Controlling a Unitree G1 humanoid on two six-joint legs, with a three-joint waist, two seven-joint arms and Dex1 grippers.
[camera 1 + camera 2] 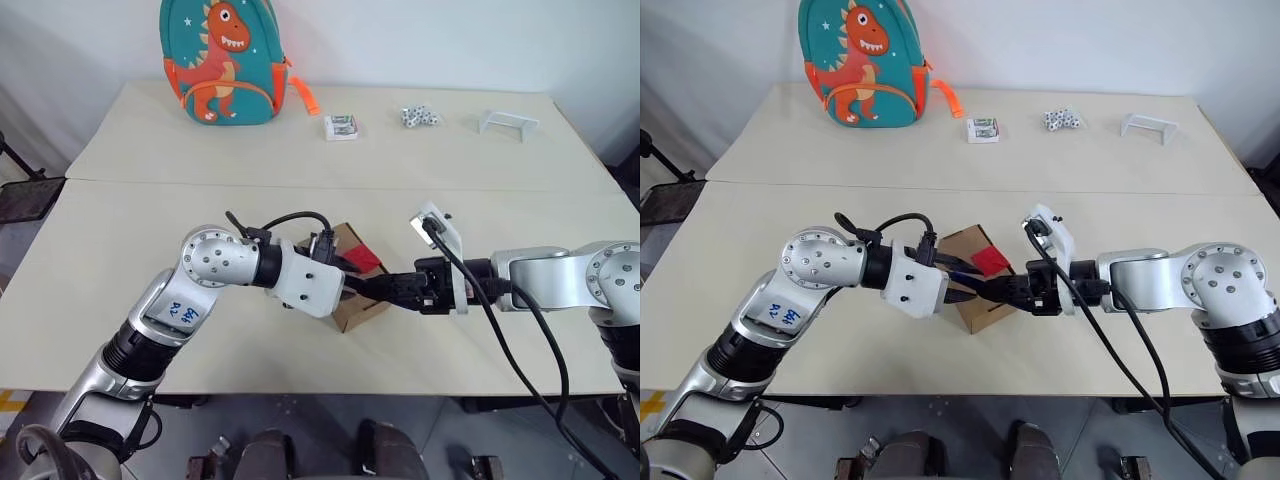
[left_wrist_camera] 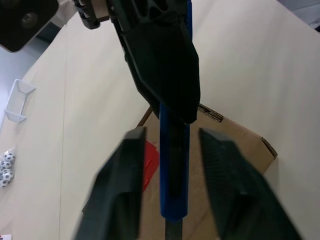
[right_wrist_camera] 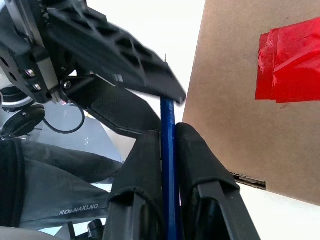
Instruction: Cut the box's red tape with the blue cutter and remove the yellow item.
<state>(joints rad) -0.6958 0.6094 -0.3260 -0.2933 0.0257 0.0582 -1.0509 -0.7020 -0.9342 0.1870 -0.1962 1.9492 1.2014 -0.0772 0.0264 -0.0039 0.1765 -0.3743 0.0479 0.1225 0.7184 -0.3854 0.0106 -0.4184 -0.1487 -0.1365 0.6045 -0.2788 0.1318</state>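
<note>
The blue cutter (image 3: 168, 150) is passing from one gripper to the other above the box (image 1: 975, 290). The right gripper (image 3: 168, 165) has its fingers pressed together on the cutter's shaft, while the left gripper (image 2: 170, 170) stands spread, a finger either side of the cutter and clear of it. If the right pinch sits off-centre, the cutter could swivel or slip once the left arm draws away, and its tip would miss the red tape (image 3: 290, 60). The tape lies just beyond the cutter, on the box's top face. Both forearms reach inward, nearly level and dipped slightly, meeting over the box. The yellow item is presumably inside the box.
</note>
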